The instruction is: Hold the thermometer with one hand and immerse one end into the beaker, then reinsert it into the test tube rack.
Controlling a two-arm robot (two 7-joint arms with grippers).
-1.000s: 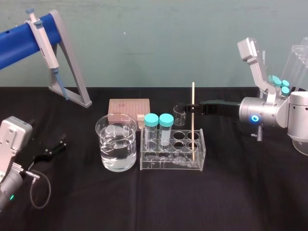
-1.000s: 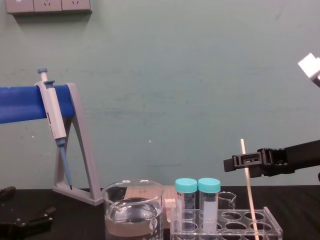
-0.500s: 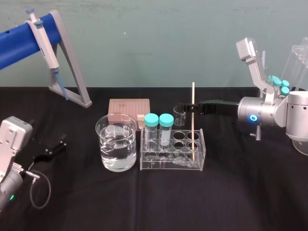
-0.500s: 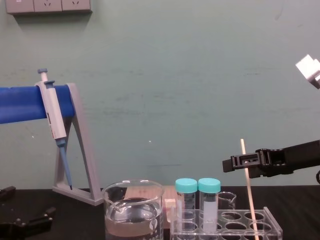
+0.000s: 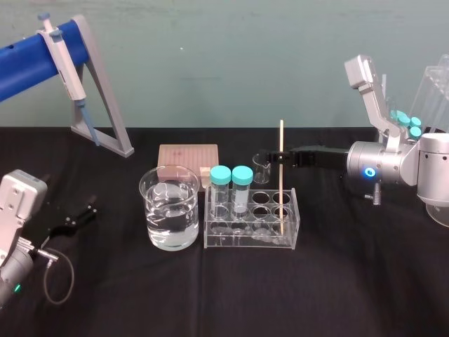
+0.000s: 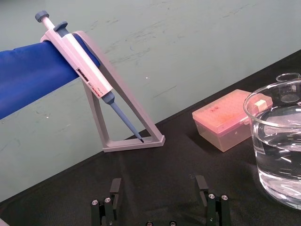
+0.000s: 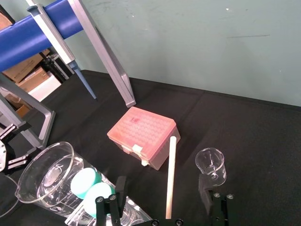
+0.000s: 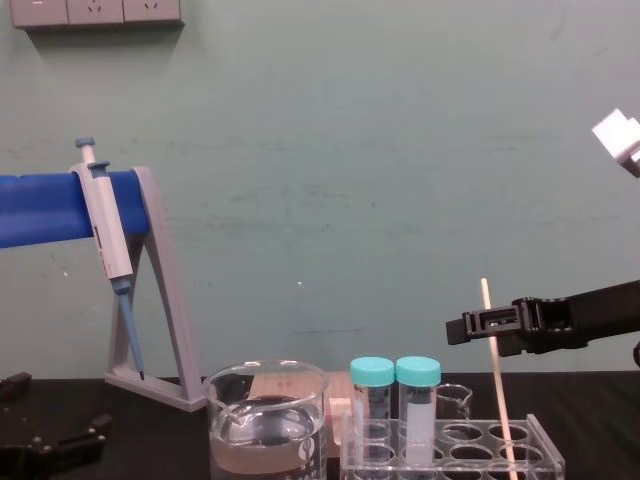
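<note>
The thermometer [image 5: 281, 175] stands nearly upright in a front right hole of the clear test tube rack [image 5: 263, 209], beside two teal-capped tubes [image 5: 231, 186]. My right gripper [image 5: 275, 156] reaches in from the right at the rod's upper part. It is open, and in the right wrist view the thermometer [image 7: 170, 176] sits in the gap between its fingers [image 7: 120, 188] without touching them. The water-filled beaker [image 5: 170, 207] stands just left of the rack. Low at the left of the table, my left gripper [image 6: 159, 188] rests open and holds nothing.
A small clear beaker [image 5: 262, 170] and a pink tip box [image 5: 188, 158] stand behind the rack. The grey pipette stand [image 5: 105, 105] with a blue bar holds a pipette [image 5: 66, 63] at the back left. Black cloth lies bare in front.
</note>
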